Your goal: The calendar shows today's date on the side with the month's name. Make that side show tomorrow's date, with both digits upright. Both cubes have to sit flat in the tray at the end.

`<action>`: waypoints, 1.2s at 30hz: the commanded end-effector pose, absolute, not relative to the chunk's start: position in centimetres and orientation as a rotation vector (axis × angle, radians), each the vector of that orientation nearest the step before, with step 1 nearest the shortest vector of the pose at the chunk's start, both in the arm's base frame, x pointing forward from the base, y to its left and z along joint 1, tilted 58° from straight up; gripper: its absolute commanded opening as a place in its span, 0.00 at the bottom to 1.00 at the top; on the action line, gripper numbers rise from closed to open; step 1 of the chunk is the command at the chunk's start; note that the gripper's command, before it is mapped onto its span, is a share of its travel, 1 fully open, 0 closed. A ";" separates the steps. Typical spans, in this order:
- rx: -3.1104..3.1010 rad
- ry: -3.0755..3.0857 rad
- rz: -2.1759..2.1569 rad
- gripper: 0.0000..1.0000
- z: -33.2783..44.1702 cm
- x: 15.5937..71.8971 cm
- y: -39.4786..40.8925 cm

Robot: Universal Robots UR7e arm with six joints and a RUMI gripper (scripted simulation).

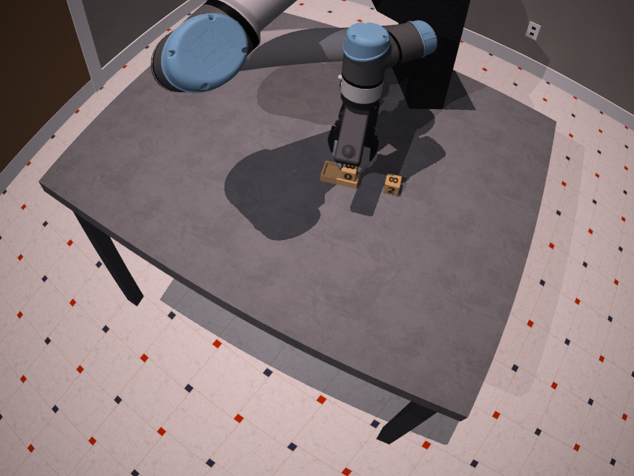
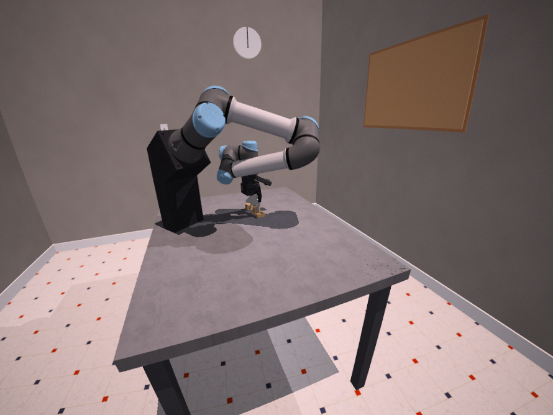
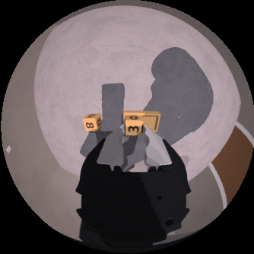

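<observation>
A small wooden tray (image 1: 335,174) lies near the middle back of the table; it also shows in the wrist view (image 3: 146,118). My gripper (image 1: 350,164) is shut on a wooden digit cube (image 1: 349,175) at the tray's right end. That cube shows a 0 in the top view and a 3 in the wrist view (image 3: 134,127). I cannot tell whether the cube rests in the tray or hangs just above it. A second wooden cube (image 1: 392,184) stands on the table to the right of the tray, with 8 on top and 2 on its side; it also shows in the wrist view (image 3: 92,122).
The arm's black base column (image 1: 419,50) stands at the back of the table, behind the tray. In the exterior view the tray and gripper (image 2: 255,209) appear small, next to the column (image 2: 174,187).
</observation>
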State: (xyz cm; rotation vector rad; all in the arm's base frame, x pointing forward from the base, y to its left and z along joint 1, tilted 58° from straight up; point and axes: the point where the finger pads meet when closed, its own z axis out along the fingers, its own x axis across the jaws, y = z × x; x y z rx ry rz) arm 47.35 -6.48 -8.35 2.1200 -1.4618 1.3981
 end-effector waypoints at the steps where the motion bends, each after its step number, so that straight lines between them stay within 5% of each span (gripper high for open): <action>1: 2.121 -1.461 1.399 0.11 -8.3 47.4 -6.4; 13: 2.121 -1.461 1.399 0.11 -8.3 47.4 -6.4; 28: 2.121 -1.461 1.399 0.29 -8.3 47.4 -6.4; 36: 2.121 -1.461 1.399 0.29 -8.3 47.4 -6.4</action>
